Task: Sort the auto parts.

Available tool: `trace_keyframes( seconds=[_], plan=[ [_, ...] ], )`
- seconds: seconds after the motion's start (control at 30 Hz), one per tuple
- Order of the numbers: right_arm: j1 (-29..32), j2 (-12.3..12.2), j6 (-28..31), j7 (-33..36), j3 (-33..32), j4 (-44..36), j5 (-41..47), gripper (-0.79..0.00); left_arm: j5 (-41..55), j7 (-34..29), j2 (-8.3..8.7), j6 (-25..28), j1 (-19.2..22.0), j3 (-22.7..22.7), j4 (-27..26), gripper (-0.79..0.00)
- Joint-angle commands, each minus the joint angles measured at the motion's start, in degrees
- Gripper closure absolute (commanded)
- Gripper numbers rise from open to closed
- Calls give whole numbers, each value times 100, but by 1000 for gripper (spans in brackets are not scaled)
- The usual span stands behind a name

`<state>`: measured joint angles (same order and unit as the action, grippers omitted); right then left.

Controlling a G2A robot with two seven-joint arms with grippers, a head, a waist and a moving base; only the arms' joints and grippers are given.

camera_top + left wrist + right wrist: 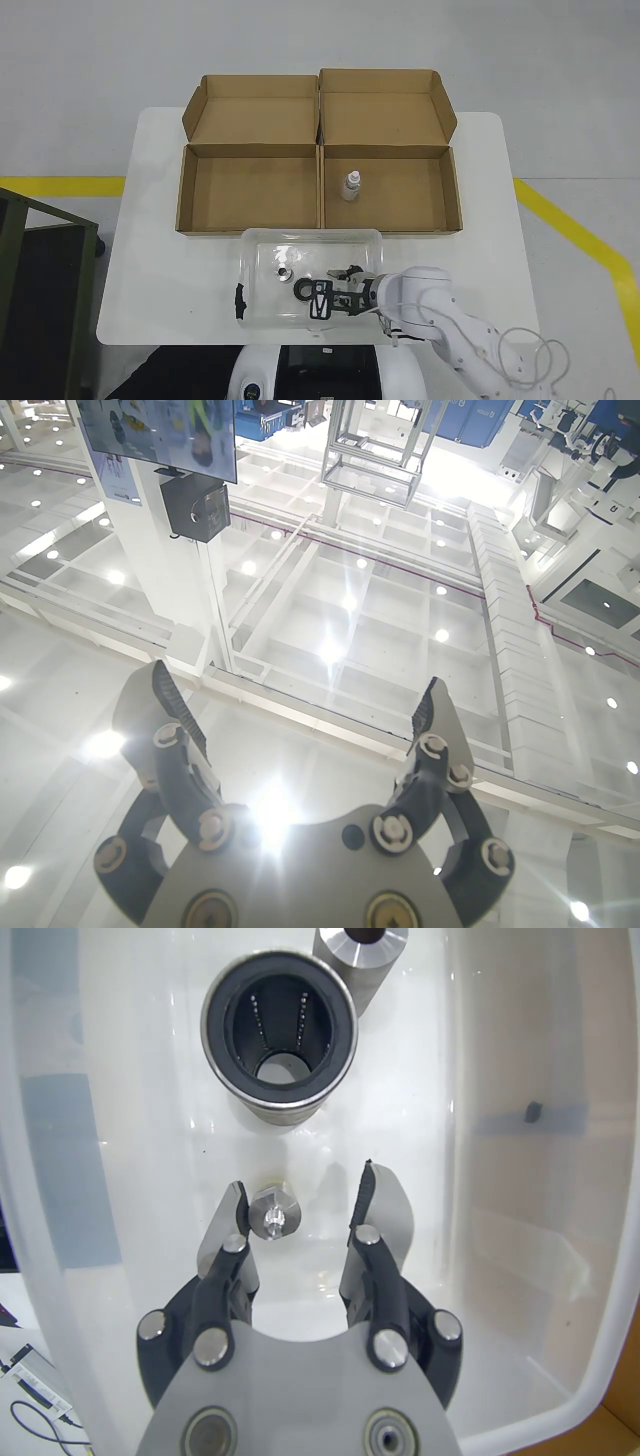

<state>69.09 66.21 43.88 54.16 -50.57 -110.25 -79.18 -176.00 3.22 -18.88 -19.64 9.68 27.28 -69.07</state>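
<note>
Fingers [385,1208] on the right arm [450,320] hang half open, gripping nothing, inside the clear bin [310,233] at the desk's [160,290] near edge. Small metal stud [275,1219] sits between them, touching one pad, axis pointing wrist-ward.

White table [160,285]: two boxes [250,192], clear bin [310,233]

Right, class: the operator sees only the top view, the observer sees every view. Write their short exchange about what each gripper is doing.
Operator: Is the right gripper holding anything?
Observer: No. The right gripper is open inside the bin; a small metal part lies between its jaws, close to one.
Operator: And the left gripper?
Observer: The left gripper is open and empty, aimed at the ceiling.
</note>
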Motion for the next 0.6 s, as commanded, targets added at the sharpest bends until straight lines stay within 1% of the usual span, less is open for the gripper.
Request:
trace_keyframes(
  seconds=[0.0, 0.07, 0.13, 0.17, 0.2, 0.23, 0.4, 0.57],
  plan=[
    [-24, 0, 2, 54, 22, 17, 29, -348, 0, 0, 0, 0, 0, 0, 0, -785],
    [-41, -2, 22, 99, 45, 25, 66, -305, 0, 0, 0, 0, 0, 0, 0, -785],
    [-53, -6, 35, 132, 60, 20, 97, -169, 0, 0, 0, 0, 0, 0, 0, -785],
    [-56, -8, 34, 143, 66, 16, 108, -148, 0, 0, 0, 0, 0, 0, 0, -785],
    [-56, -10, 41, 149, 73, 7, 124, -12, 0, 0, 0, 0, 0, 0, 0, -785],
    [-58, -13, 40, 155, 76, -8, 136, 0, 0, 0, 0, 0, 0, 0, 0, -785],
    [-27, -42, 90, 150, 56, -192, 174, 0, 0, 0, 0, 0, 0, 0, 0, -785],
    [110, -106, 96, 63, -118, -570, 142, 0, 0, 0, 0, 0, 0, 0, 0, -785]
  ],
)
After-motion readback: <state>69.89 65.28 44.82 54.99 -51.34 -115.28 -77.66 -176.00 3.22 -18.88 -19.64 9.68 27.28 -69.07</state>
